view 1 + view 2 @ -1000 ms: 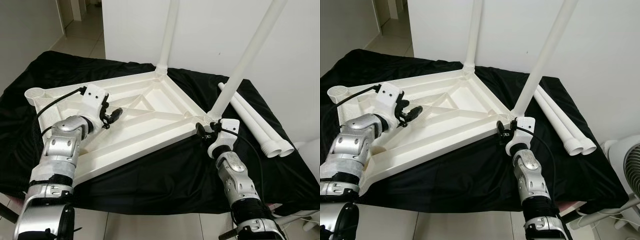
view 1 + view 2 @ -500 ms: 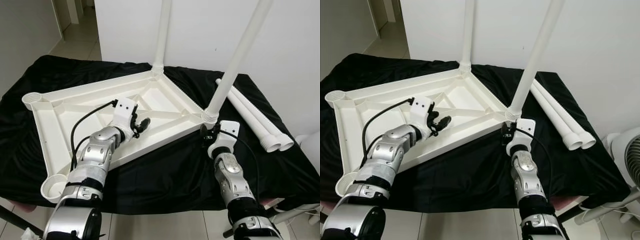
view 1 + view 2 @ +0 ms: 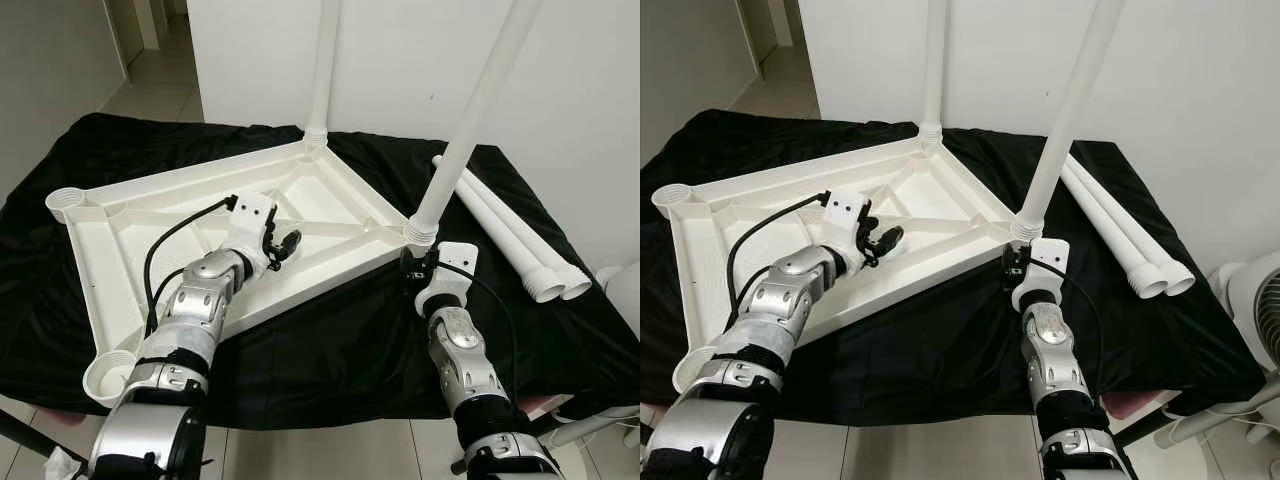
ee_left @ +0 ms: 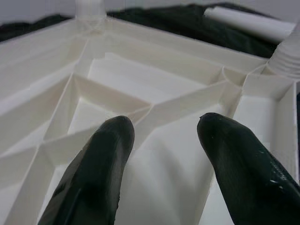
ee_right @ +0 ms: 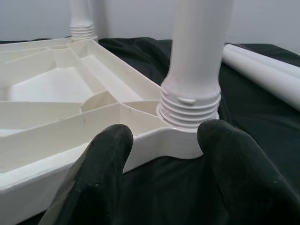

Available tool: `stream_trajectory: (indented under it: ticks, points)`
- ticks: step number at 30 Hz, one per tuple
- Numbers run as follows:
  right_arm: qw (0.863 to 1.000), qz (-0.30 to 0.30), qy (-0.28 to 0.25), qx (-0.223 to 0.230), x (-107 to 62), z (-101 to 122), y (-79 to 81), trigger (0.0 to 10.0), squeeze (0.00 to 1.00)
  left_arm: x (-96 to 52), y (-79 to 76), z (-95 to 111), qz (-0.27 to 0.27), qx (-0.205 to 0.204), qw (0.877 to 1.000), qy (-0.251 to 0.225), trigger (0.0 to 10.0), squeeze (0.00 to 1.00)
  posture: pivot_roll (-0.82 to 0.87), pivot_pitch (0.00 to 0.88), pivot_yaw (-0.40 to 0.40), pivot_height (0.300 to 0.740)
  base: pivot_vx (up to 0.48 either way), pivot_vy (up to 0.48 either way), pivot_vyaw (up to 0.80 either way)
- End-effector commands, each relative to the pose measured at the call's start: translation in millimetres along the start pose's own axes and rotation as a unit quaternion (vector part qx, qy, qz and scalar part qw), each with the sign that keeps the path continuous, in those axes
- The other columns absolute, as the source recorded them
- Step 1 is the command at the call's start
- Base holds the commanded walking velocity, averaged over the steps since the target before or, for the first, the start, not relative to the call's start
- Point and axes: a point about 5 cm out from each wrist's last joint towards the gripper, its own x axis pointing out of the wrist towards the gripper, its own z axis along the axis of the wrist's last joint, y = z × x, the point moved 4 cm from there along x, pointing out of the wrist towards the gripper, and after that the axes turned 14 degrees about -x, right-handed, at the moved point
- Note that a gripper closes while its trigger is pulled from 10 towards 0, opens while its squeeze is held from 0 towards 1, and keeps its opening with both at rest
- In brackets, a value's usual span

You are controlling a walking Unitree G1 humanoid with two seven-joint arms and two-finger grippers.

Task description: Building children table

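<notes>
Black cloth-covered table (image 3: pixel 330 350) bears upturned white ribbed plastic tabletop (image 3: pixel 120 225). Right gripper (image 5: pixel 164 154) spread, just short of near screwed-in white leg (image 3: pixel 470 120). Left gripper (image 4: pixel 161 140) spread above ribs. Two legs fitted, two sockets empty: next likely fetch spare white tubes (image 3: pixel 510 235). White wall (image 3: pixel 420 60), tiled floor (image 3: pixel 160 80) beyond.

You cannot see the tops of the 2 upright legs: the far leg (image 3: pixel 322 70) and the near leg (image 3: pixel 478 110) both run out past the upper edge of the head views. The left arm (image 3: pixel 200 310) covers part of the tabletop's (image 3: pixel 100 250) near rim. A fan (image 3: pixel 1252 310) is cut by the right edge. The black cloth (image 3: pixel 330 350) hides the table beneath it. In the left wrist view, the far loose leg (image 4: pixel 248 23) is blurred.
</notes>
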Motion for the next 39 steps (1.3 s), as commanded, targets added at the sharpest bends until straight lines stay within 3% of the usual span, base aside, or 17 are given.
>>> stream_trajectory:
  ticks: [1,11,14,22,32,39]
  points:
    - [1.000,-0.004,-0.016,-0.004,0.1,6,-2.2,10.0,0.00,-3.5,8.7,2,0.054,0.016,0.998,-0.024,10.0,0.00,0.03,0.000,-0.061,0.740,0.000,0.000,0.00]
    - [0.999,-0.015,-0.028,0.006,-2.1,8,-6.8,10.0,0.00,-13.7,16.6,5,0.049,0.034,0.997,-0.048,10.0,0.00,0.05,0.000,-0.093,0.740,0.000,0.000,0.00]
    - [0.999,-0.006,-0.031,0.001,0.6,10,-4.1,10.0,0.00,-13.7,8.0,9,0.040,0.009,0.997,-0.072,10.0,0.00,0.05,0.000,-0.110,0.740,0.000,0.000,0.00]
    - [1.000,-0.003,-0.031,-0.001,-0.2,10,-2.9,10.0,0.00,-11.7,-5.9,-4,0.028,-0.016,0.997,-0.066,10.0,0.00,0.04,0.000,-0.097,0.740,0.000,0.000,0.00]
    - [1.000,0.001,-0.028,0.002,-2.3,7,2.1,10.0,0.00,-14.5,3.7,1,0.033,-0.004,0.997,-0.068,10.0,0.00,0.05,0.000,-0.099,0.740,0.000,0.000,0.00]
    - [1.000,0.000,-0.030,0.001,-1.0,8,2.7,10.0,0.00,-13.1,0.5,0,0.025,-0.003,0.998,-0.066,10.0,0.00,0.03,0.000,-0.077,0.740,0.000,0.000,0.00]
